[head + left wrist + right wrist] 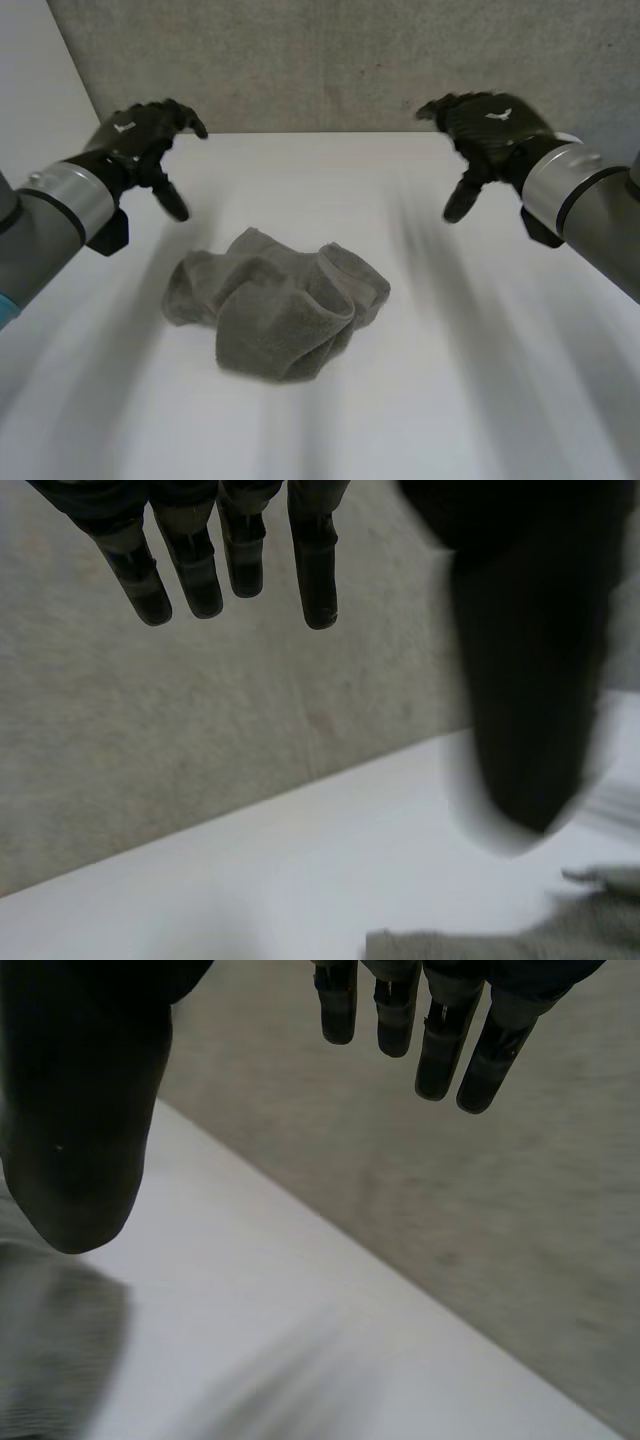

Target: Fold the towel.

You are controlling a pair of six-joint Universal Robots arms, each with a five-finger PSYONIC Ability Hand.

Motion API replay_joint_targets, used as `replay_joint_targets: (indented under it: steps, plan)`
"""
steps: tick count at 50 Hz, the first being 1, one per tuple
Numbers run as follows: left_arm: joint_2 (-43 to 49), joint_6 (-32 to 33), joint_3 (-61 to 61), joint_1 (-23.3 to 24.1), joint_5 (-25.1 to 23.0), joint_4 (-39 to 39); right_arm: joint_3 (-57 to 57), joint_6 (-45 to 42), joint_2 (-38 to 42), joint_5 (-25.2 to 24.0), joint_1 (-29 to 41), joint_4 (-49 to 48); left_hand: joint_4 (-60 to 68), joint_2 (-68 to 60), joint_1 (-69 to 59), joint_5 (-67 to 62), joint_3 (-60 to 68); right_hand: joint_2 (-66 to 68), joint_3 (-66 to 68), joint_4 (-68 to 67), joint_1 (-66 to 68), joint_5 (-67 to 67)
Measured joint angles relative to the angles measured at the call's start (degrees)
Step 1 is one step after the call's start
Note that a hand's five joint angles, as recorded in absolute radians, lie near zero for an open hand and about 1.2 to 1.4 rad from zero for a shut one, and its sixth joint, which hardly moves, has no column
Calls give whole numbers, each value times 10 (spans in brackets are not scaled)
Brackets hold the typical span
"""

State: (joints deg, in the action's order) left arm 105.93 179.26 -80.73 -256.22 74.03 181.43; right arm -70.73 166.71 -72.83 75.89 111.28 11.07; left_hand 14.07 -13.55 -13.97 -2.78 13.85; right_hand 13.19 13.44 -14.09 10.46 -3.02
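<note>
Crumpled grey terry towel [275,305] sits in a heap about mid-way across the white table [480,400], well clear of every edge, with the layers bunched over each other and no flat panel or clean crease to be seen. I judge folding has not begun: it needs spreading out first, then all the folds. Corners and hems are buried in the heap, so I can't say which edge is which. Further back, the black left hand [145,135] hangs above the table toward the far left corner, and the black right hand [485,125] toward the far right corner. Both are well apart from the towel. Left wrist view: fingers [315,570] straight, spread from the thumb, holding nothing; a strip of towel [500,945] shows below the thumb. Right wrist view: fingers [440,1050] likewise straight and empty. The dark patch beside that thumb could be towel or shade, can't tell. Behind the far edge is a grey textured wall [320,60].
</note>
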Motion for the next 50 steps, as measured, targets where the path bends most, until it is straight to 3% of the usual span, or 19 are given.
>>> replay_joint_targets:
  steps: [4, 8, 16, 25, 27, 28, 29, 31, 34, 37, 42, 50]
  plan:
    - [53, 70, 15, 0, -45, -2, 14, -10, 40, -85, 1, 24, 0, 0, 0, 0, 0, 0, 0, 0, 0, 0]
    - [119, 155, 35, 0, -92, -12, 39, -25, 100, -126, 12, 35, 0, 0, 0, 0, 0, 0, 0, 0, 0, 0]
    - [219, 263, 76, 1, -129, -46, 112, -68, 226, -132, 59, 33, 0, 0, 0, 0, 0, 0, 0, 0, 0, 0]
    - [289, 294, 129, 4, -126, -96, 178, -100, 333, -125, 100, 21, 5, -7, -7, -9, 6, 0, 0, 0, 2, 0]
    - [299, 296, 137, 5, -126, -106, 187, -104, 345, -125, 105, 19, 30, -36, -35, -46, 33, 52, 50, -48, 67, -57]
    - [306, 299, 143, 5, -126, -114, 192, -106, 353, -125, 108, 17, 102, -109, -106, -111, 103, 122, 118, -113, 146, -126]
    - [308, 300, 146, 6, -126, -118, 194, -107, 356, -125, 110, 17, 127, -142, -133, -143, 136, 171, 166, -151, 190, -164]
    - [316, 305, 154, 7, -126, -133, 201, -111, 362, -128, 113, 16, 293, -302, -251, -284, 287, 353, 349, -342, 377, -343]
    - [318, 310, 158, 8, -127, -150, 203, -113, 357, -130, 115, 17, 480, -404, -338, -441, 387, 423, 454, -448, 476, -448]
    - [309, 312, 158, 8, -128, -165, 196, -113, 331, -131, 114, 18, 571, -431, -341, -595, 413, 521, 516, -519, 529, -522]
    - [265, 310, 152, 7, -131, -172, 164, -114, 263, -128, 100, 25, 615, -431, -341, -609, 413, 601, 609, -616, 654, -620]
    - [198, 307, 155, 4, -152, -177, 137, -157, 190, -130, 72, 74, 617, -431, -341, -613, 413, 601, 612, -620, 654, -621]
